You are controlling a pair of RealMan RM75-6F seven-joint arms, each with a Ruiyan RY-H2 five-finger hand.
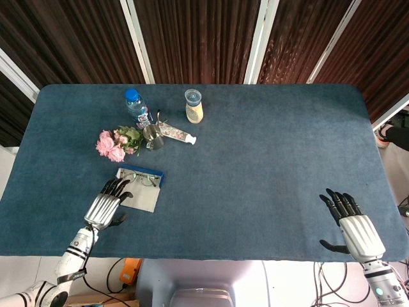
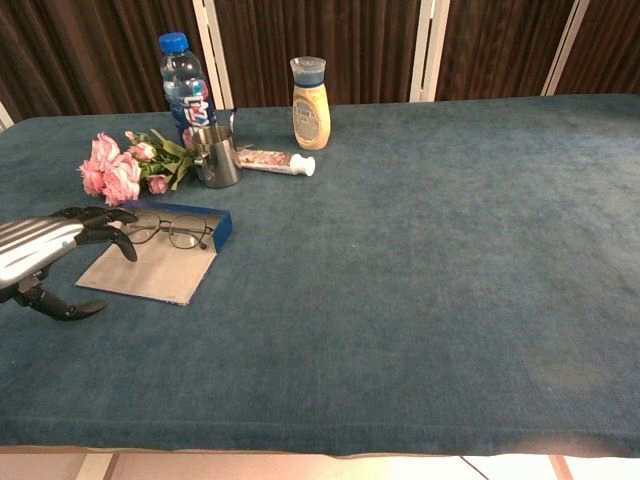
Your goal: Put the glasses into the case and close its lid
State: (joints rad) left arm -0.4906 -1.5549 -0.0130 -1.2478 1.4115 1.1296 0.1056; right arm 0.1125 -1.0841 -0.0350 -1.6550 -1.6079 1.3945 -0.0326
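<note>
The open case (image 1: 139,188) (image 2: 160,260) lies flat at the left of the table, its grey lid spread toward the front and a blue tray at the back. The glasses (image 1: 142,177) (image 2: 170,230) rest in the blue tray. My left hand (image 1: 104,208) (image 2: 45,255) hovers open at the case's front left corner, fingertips just over the lid's edge, holding nothing. My right hand (image 1: 354,227) is open near the table's front right edge, far from the case; the chest view does not show it.
Pink flowers (image 1: 112,144) (image 2: 115,170) lie just behind the case. A metal cup (image 1: 152,136) (image 2: 215,155), a water bottle (image 1: 136,107) (image 2: 185,80), a tube (image 1: 177,133) (image 2: 275,161) and a yellow bottle (image 1: 193,106) (image 2: 310,90) stand further back.
</note>
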